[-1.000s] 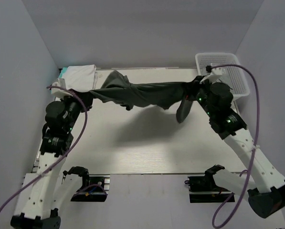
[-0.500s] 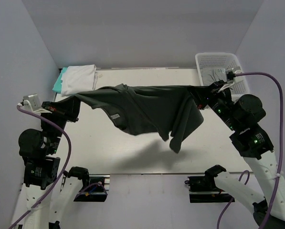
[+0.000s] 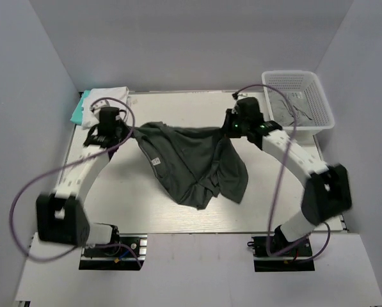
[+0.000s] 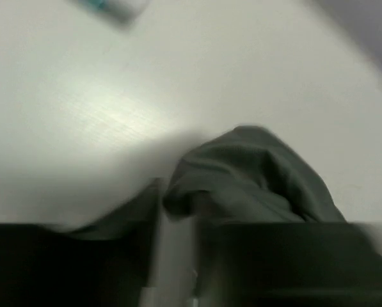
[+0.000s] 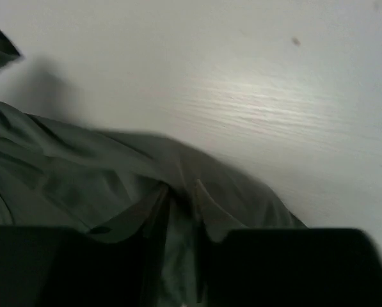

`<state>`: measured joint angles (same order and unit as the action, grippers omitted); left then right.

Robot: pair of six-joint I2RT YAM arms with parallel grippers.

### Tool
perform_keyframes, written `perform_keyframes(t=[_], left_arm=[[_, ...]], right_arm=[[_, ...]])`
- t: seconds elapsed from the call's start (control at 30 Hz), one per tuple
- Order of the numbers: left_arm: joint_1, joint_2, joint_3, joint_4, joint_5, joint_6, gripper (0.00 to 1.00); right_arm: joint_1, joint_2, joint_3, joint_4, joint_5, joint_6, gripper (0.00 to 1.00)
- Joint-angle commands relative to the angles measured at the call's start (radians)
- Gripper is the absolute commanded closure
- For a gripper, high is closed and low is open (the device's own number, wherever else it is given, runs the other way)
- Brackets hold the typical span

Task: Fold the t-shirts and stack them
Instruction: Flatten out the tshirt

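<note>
Inside the white basket [image 3: 266, 90], far right: lighter grey t-shirt [image 3: 286, 106]. Slung between the jaws and sagging onto the table [image 3: 178, 109]: charcoal t-shirt [image 3: 191, 160], one edge pinched by left gripper [image 3: 124, 132], other by right gripper [image 3: 231, 128]

The dark grey shirt [image 3: 194, 163] is soft, matt cloth, creased and rumpled. The table [image 3: 146, 204] shows pale wood grain with a faint sheen. The basket [image 3: 292, 73] is white plastic lattice
</note>
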<state>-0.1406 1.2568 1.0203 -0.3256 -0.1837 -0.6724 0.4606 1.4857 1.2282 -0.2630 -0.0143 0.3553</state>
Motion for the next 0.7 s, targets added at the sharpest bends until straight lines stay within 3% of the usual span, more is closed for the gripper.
perform_keyframes(t=[0.0,0.03,0.17,0.33,0.47,0.67], left_arm=[[0.021,0.179,0.07,-0.16,-0.141,-0.05,0.39],[0.021,0.219,0.142,-0.193,-0.131,-0.05,0.01],[0.021,0.271,0.216,-0.231,-0.11,-0.017,0.0],[-0.002,0.156,0.077,-0.091,0.018,0.039,0.0],[-0.011,0.081,-0.067,0.015,0.26,0.06,0.0],[-0.034,-0.019,-0.268,0.091,0.456,0.04,0.0]], right_arm=[[-0.01,0.151,0.071,-0.094,0.156,0.016,0.71],[-0.005,0.177,0.115,-0.1,0.169,0.004,0.5],[-0.005,0.111,0.024,-0.045,0.178,-0.015,0.1],[0.013,-0.054,-0.107,-0.012,0.117,-0.036,0.1],[0.041,-0.253,-0.301,0.024,0.077,-0.038,0.1],[0.079,-0.309,-0.374,-0.033,0.062,-0.019,0.1]])
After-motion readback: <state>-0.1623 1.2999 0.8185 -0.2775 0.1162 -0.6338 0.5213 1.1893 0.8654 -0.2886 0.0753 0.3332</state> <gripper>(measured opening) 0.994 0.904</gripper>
